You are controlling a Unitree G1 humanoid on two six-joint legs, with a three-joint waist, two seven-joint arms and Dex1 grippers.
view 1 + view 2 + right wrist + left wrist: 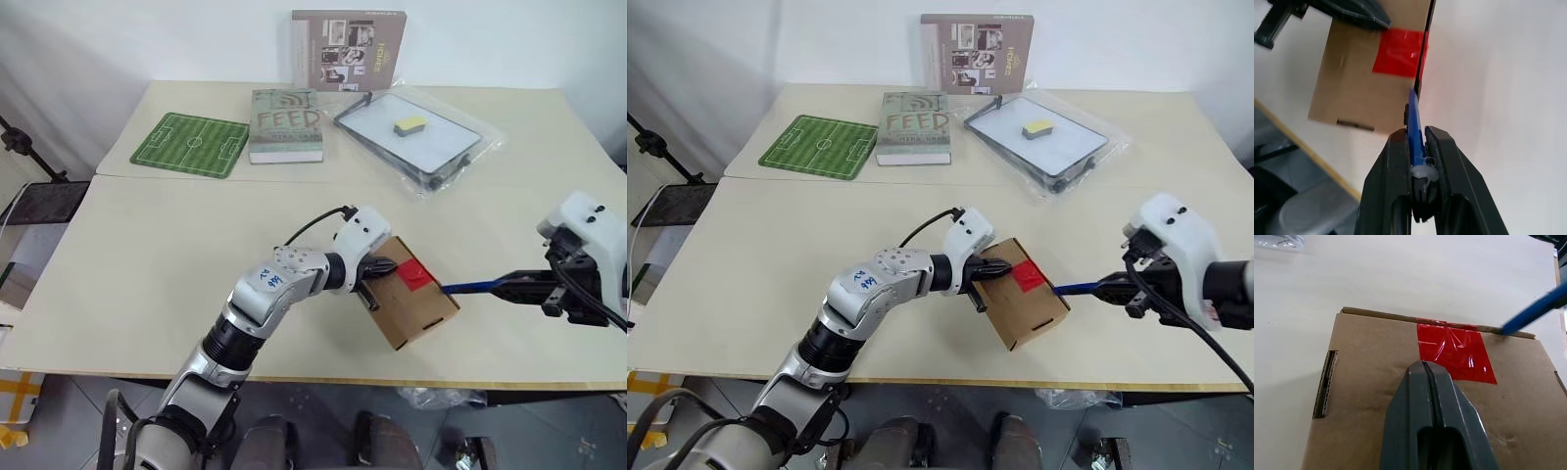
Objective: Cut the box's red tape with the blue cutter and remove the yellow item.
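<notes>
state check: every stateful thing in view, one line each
box: closed, flap held by tape, pressed under left gripper
red tape: in place over the flap edge, cut not visible
blue cutter: held in right gripper, tip at the box's taped edge
left gripper: shut, resting on the box top
right gripper: shut on blue cutter

1. Two pale cream worktops butted together, seam running left to right.
2. White wall behind the far edge.
3. Grey floor below the near edge.
4. Light even, diffuse.
</notes>
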